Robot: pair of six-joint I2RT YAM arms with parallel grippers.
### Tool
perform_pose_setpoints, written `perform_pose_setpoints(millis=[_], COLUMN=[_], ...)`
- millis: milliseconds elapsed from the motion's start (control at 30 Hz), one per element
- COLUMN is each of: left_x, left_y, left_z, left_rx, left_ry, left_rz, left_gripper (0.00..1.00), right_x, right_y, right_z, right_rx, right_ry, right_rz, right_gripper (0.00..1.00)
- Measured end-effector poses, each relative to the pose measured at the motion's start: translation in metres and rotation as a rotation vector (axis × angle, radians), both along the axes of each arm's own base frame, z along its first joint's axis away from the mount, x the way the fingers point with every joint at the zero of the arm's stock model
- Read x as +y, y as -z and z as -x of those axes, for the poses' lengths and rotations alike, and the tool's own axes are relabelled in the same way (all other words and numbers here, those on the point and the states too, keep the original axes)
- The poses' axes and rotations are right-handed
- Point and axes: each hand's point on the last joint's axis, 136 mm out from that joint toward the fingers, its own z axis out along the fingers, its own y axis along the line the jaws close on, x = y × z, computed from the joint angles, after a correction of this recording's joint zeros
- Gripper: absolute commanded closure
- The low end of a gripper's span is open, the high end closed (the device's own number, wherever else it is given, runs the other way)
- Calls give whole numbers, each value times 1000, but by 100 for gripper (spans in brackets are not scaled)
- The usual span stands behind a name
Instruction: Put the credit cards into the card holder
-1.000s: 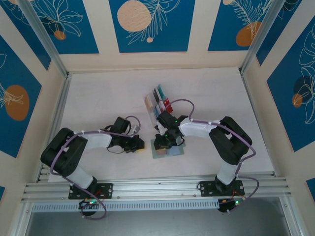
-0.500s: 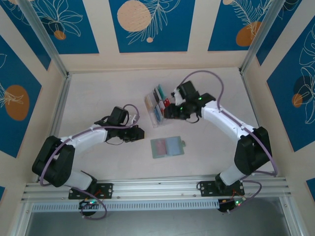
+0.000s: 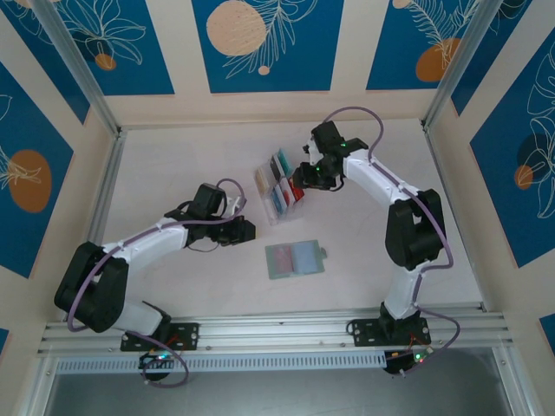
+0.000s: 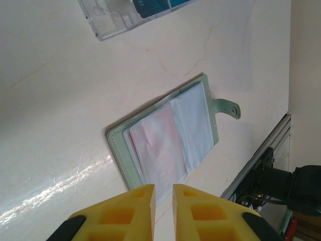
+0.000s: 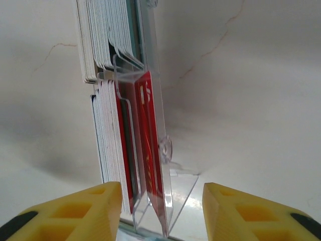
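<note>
1. At far left in the top view: left arm (image 3: pixel 130 256), stretched low from its base at the near edge towards the middle of the table (image 3: pixel 173 173)
2. At its tip: left gripper (image 3: pixel 246 231), over bare tabletop, near the card holder (image 3: pixel 295 258) on that one's upper left and clear of it. From the left wrist camera: yellow pads (image 4: pixel 138 208) almost together, with just a thin slit between. Grips nothing
3. Further right and towards the back: clear plastic rack (image 4: pixel 110 22), set at a slant. Carries the credit cards (image 3: pixel 278 200) standing on edge, cream, teal, blue and red among them. Stands apart from the left gripper
4. Just in front of the rack and apart from it: the card holder. Lies flat and spread open on the table, roughly midway between the two arms' bases. Shows a sage-green cover (image 4: pixel 116 145) as a border, a pale pink pocket (image 3: pixel 280 260) on the left half, a light-blue pocket (image 3: pixel 307 257) on the right half, and a snap tab (image 3: pixel 323 252) poking out of the right edge
5. At the rack's right side: right gripper (image 3: pixel 301 180), close by the red cards (image 5: pixel 148 135). From the right wrist camera: yellow fingers (image 5: pixel 75 213) spread wide, with the rack's end and the red cards framed in the gap. Holds nothing; contact with the rack impossible to tell
6. At far right: right arm (image 3: pixel 408 225), up from its base, folded back leftwards to the rack
</note>
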Motion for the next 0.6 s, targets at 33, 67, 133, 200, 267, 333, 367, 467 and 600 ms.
perform_pose_setpoints(millis=[33, 67, 133, 200, 267, 333, 367, 467, 600], left_x=[0, 0, 0, 0, 0, 0, 0, 0, -1], left_y=[0, 0, 0, 0, 0, 0, 0, 0, 1], left_z=[0, 0, 0, 0, 0, 0, 0, 0, -1], left_rx=[0, 0, 0, 0, -1, -2, -2, -2, -2], left_ry=[0, 0, 0, 0, 0, 0, 0, 0, 0], left_rz=[0, 0, 0, 0, 1, 1, 1, 1, 1], left_gripper=[84, 84, 84, 84, 84, 84, 84, 84, 84], right_x=[1, 1, 3, 5, 7, 8, 9, 14, 21], right_y=[2, 2, 4, 5, 6, 7, 7, 6, 0], right_z=[-1, -2, -5, -9, -11, -9, -9, -5, -4], right_rx=[5, 6, 9, 6, 7, 12, 14, 16, 2], right_ry=[-4, -9, -12, -16, -18, -23, -26, -41, -62], right_rz=[1, 3, 5, 6, 6, 8, 10, 12, 11], right_gripper=[60, 61, 64, 66, 68, 70, 71, 75, 78])
